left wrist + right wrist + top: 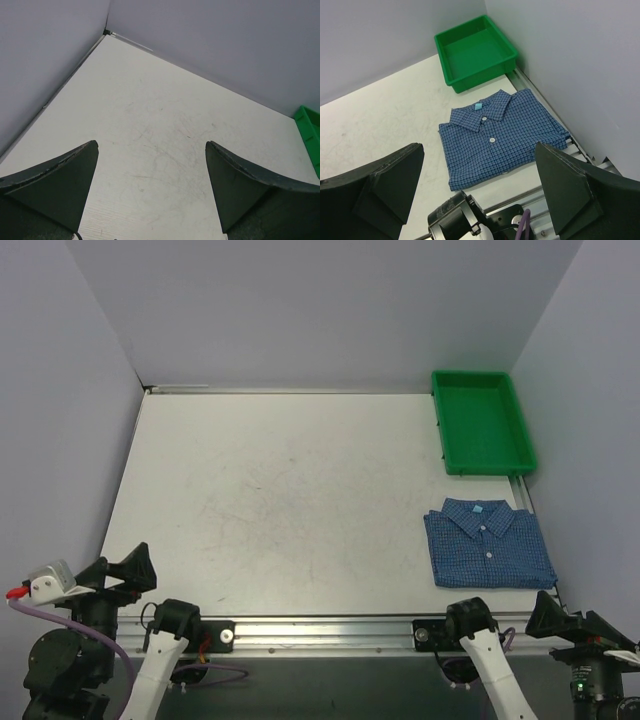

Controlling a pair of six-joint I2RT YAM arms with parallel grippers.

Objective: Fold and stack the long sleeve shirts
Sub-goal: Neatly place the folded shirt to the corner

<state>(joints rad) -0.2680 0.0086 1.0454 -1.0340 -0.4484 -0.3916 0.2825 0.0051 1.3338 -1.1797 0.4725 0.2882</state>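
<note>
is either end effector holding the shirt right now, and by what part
Nothing is held. The left end effector and right end effector are both open and empty; the folded blue shirt lies untouched on the table.

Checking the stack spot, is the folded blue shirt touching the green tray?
Apart. The top view shows bare table between the blue shirt and the green tray.
</note>
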